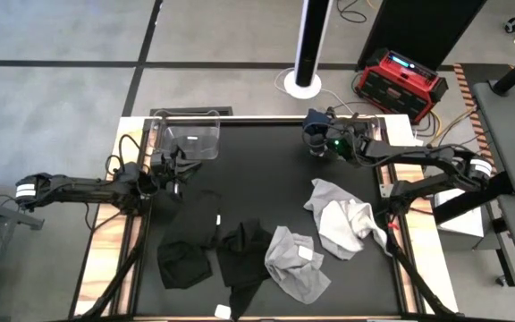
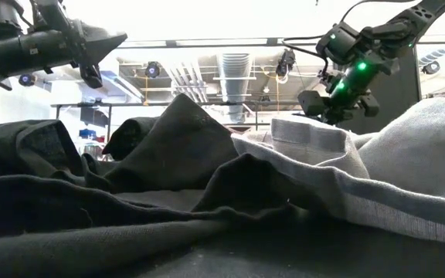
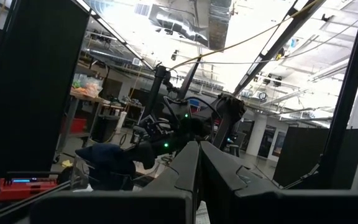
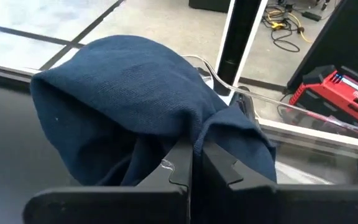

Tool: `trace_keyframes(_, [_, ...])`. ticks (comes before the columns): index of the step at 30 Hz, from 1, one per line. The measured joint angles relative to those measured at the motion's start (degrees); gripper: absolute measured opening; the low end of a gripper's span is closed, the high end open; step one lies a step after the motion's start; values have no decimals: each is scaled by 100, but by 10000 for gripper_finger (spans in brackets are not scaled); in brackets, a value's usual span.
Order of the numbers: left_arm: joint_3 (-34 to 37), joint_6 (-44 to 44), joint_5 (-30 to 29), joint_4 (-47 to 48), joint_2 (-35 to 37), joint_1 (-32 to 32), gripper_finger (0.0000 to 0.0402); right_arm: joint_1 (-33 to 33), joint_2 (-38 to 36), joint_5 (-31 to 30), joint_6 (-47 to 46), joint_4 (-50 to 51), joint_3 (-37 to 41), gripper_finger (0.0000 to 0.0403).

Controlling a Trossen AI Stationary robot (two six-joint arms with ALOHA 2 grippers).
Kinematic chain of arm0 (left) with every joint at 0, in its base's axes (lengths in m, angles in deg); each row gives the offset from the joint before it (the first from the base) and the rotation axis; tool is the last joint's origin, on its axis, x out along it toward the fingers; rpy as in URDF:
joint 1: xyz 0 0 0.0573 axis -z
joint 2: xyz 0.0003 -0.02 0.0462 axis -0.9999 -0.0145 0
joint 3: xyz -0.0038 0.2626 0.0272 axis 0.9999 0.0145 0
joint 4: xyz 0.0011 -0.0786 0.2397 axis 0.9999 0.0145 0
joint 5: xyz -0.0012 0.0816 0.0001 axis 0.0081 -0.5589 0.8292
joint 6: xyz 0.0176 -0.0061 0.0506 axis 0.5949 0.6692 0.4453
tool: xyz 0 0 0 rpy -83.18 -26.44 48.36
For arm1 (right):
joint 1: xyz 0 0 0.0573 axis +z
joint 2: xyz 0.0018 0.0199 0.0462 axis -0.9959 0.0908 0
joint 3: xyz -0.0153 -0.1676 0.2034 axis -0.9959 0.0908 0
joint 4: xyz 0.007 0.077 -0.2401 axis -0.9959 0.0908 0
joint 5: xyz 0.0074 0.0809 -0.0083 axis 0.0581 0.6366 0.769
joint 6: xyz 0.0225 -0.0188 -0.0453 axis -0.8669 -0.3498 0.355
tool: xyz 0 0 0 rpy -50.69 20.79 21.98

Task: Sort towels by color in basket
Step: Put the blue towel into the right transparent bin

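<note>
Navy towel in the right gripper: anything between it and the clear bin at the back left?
Nothing visible. The right gripper holds the navy towel above the table's back edge, and the stretch of dark mat to the clear bin is bare. The left gripper sits just in front of the bin, beside that path.
</note>
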Motion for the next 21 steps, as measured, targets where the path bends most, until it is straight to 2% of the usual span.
trace_keyframes(12, [0, 0, 0, 25, 0, 0, 0, 0, 7, 188, -320, 203, 103, 11])
trace_keyframes(21, [0, 0, 0, 43, 0, 0, 0, 0, 7, 164, -313, 203, 44, 53])
